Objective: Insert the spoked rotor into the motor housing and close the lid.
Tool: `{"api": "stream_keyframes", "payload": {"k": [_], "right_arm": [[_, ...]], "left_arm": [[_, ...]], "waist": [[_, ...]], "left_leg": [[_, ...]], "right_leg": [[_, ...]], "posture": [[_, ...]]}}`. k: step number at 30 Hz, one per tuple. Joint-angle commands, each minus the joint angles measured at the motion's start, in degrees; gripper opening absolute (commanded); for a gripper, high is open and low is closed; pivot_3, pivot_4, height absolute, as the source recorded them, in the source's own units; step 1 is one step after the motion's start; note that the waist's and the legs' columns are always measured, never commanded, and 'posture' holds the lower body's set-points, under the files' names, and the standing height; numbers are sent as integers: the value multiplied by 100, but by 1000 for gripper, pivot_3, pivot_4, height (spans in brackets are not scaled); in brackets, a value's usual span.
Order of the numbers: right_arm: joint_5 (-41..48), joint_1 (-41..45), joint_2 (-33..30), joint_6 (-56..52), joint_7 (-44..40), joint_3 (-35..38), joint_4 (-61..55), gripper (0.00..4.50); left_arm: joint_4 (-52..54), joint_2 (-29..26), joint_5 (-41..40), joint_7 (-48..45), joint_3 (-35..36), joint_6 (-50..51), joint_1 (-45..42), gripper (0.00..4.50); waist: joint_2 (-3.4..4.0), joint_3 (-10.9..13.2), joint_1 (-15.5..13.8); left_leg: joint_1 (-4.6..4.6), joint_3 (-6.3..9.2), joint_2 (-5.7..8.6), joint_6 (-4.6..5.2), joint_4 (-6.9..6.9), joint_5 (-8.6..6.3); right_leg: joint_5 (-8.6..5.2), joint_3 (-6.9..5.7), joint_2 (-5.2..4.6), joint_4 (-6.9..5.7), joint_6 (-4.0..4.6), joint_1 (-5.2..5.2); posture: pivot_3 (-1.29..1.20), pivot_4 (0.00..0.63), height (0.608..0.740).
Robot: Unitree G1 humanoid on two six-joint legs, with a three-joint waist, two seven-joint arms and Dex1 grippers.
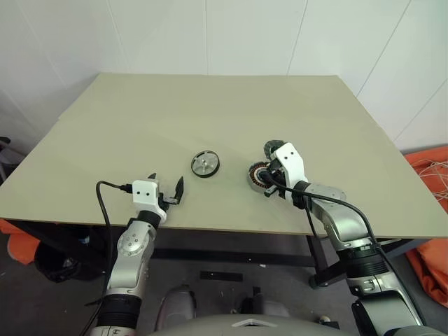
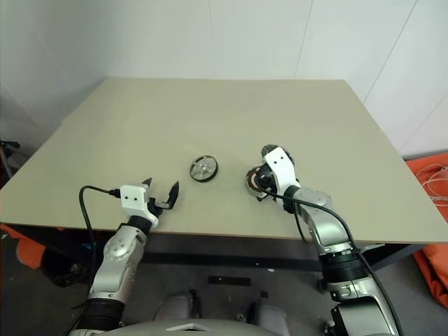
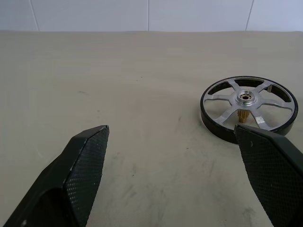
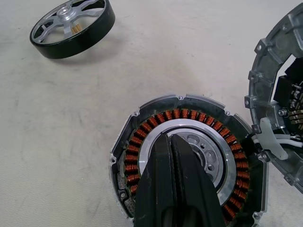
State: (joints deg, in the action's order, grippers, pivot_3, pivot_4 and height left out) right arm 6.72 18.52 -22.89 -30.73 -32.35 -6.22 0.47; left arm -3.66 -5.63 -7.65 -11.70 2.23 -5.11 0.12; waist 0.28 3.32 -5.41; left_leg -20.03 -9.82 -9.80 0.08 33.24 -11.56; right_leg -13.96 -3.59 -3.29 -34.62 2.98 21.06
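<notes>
The spoked rotor (image 1: 205, 164) (image 3: 248, 106) lies flat at the middle of the beige table (image 1: 210, 105), black rim around a silver spoked face. My left gripper (image 1: 166, 190) (image 3: 170, 130) hovers open near the front edge, short of the rotor and a little to its left, holding nothing. The motor housing (image 1: 256, 176) (image 4: 189, 156) sits to the rotor's right, its copper windings showing. My right gripper (image 4: 169, 138) is shut, and its tips rest over the housing's centre hole. The lid (image 4: 277, 113) (image 1: 270, 148) stands tilted just behind the housing, with white wires running between them.
The table's front edge (image 1: 210, 229) runs just below both grippers. An orange bag (image 1: 430, 171) lies on the floor to the right. A black cable (image 1: 105, 210) loops off the left wrist. A white wall stands behind the table.
</notes>
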Motion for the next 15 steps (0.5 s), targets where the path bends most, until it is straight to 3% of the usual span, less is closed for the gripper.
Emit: {"api": "stream_keyframes", "payload": {"k": [1,15], "right_arm": [[-1,148,-47,94,3,91,-51,14],[407,224,201,260,-6,329,-363,14]], "left_arm": [[165,6,-1,4,23,-102,-41,4500],[204,14,-15,-1,19,-71,-16,4500]], "waist": [[0,0,0],[0,0,1]], "left_leg": [[0,0,0,0,0,0],[0,0,0,0,0,0]], "right_leg": [[1,0,0,0,1,0],[4,0,0,0,8,0]], "posture": [[0,0,740],[0,0,740]]}}
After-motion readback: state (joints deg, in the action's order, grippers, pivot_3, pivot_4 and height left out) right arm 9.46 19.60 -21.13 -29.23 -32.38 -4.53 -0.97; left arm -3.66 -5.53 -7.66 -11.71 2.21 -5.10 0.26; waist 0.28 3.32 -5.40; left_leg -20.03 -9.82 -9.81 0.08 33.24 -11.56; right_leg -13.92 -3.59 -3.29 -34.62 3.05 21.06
